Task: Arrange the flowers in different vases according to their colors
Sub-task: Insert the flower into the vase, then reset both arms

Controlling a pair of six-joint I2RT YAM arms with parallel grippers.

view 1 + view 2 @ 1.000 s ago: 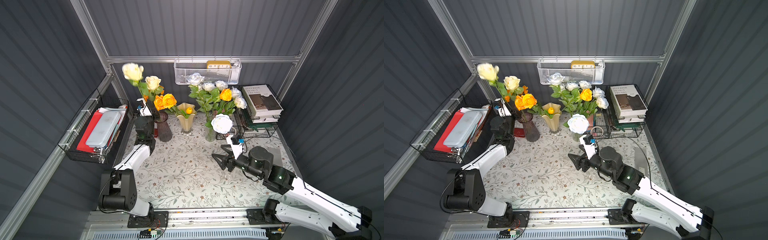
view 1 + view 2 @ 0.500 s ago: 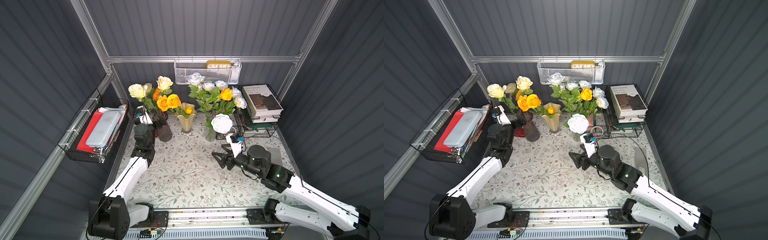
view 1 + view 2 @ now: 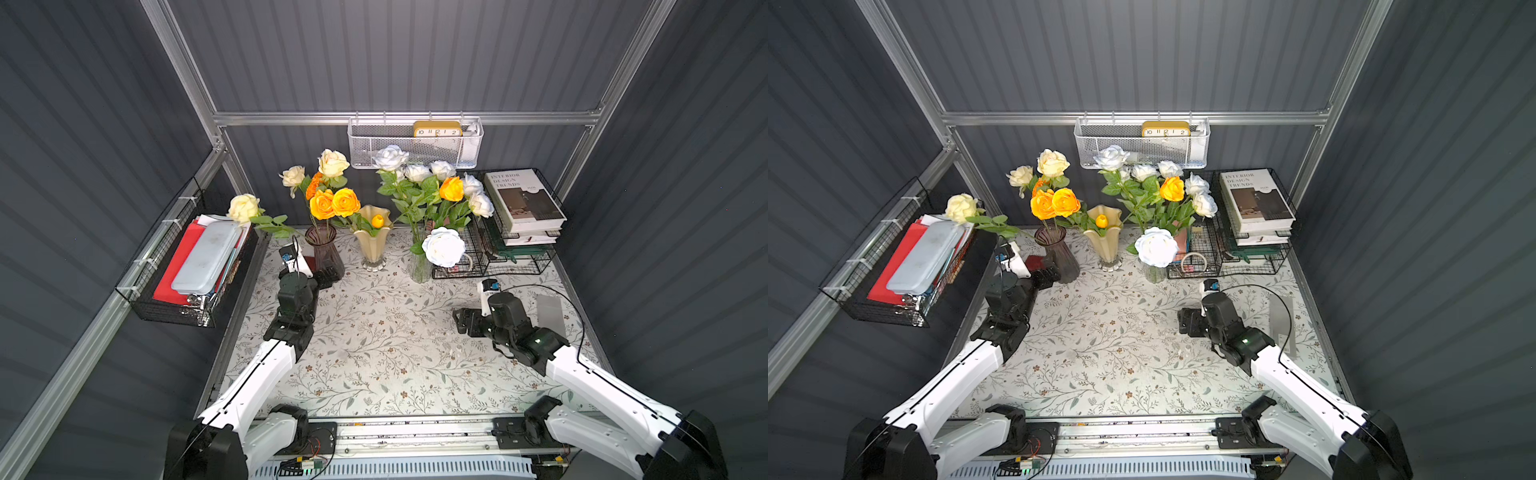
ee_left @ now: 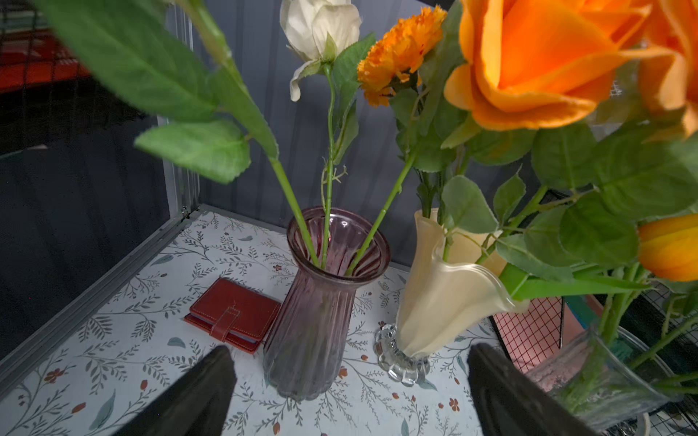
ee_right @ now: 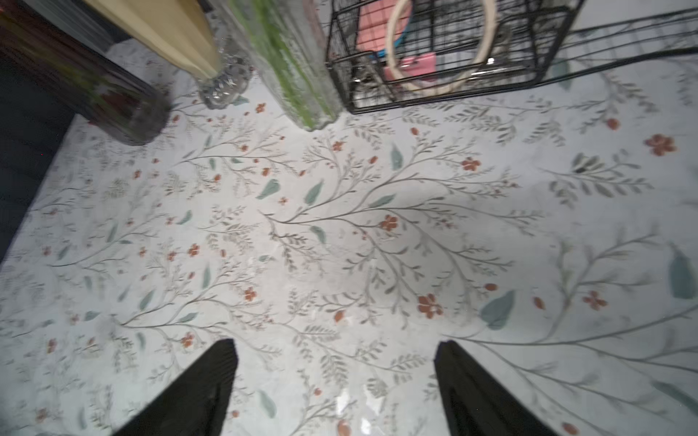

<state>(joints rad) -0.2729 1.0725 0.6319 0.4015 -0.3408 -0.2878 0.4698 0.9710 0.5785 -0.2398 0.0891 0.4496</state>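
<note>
The cream rose (image 3: 244, 208), likely light and top-heavy, is leaning out of the purple vase (image 3: 325, 249), its stem (image 4: 288, 185) above the rim offering the likeliest hold; the left gripper (image 3: 326, 275), beside that vase, and the right gripper (image 3: 463, 322), well away, are gaping empty.

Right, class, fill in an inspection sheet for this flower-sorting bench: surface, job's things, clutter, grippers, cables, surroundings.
Surface: pale floral-print tablecloth, lying flat.
Job's things: ribbed smoky-purple glass vase holds cream roses; orange rose among white roses over clear glass vase; cream-yellow wavy-rimmed vase between.
Clutter: red leather notebook beside purple vase; black wire rack of books.
Grippers: left gripper and right gripper open, empty.
Cables: black cable loops from right wrist.
Surroundings: white mesh wall basket; dark corrugated walls.
</note>
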